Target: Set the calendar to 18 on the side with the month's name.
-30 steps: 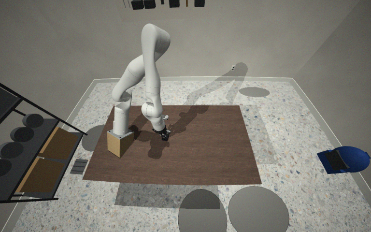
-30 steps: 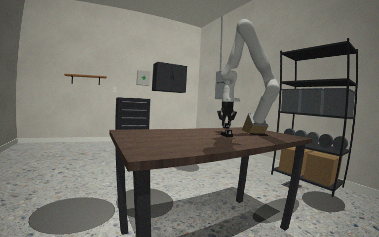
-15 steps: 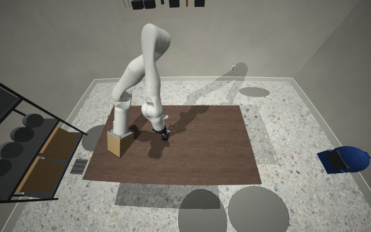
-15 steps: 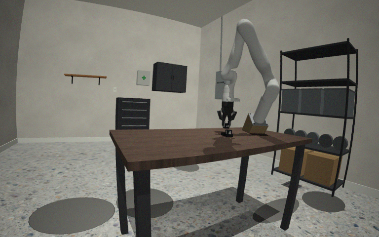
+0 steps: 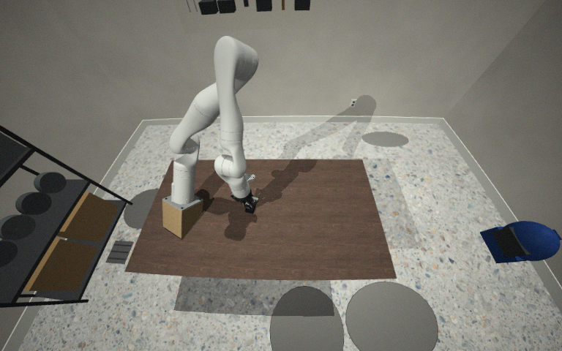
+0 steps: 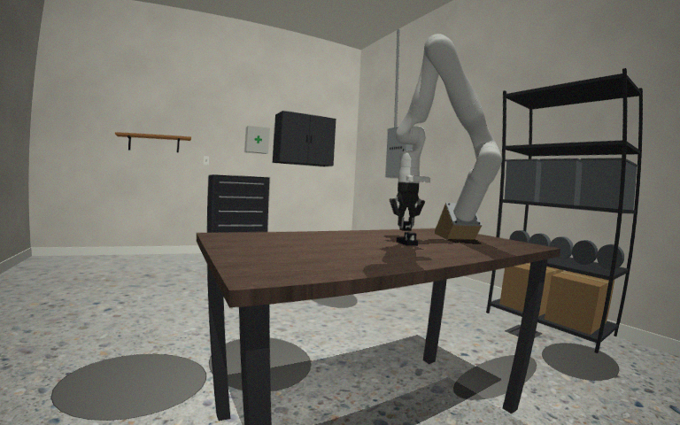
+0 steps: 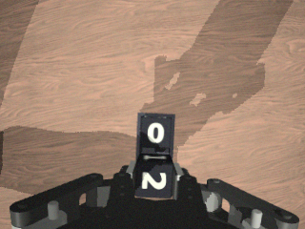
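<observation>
Gripper (image 7: 154,175) clamps a black cube (image 7: 154,181) — top face reads 2

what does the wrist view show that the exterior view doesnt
Only the wrist view shows the digit on the dark cube shut between the gripper fingers, a 2, and the 0 on the other cube beyond it. Only the exterior view shows the arm reaching down from its tan base block, the table's legs, and the black shelf rack. Both show the gripper low over the wooden table holding the cube.
</observation>
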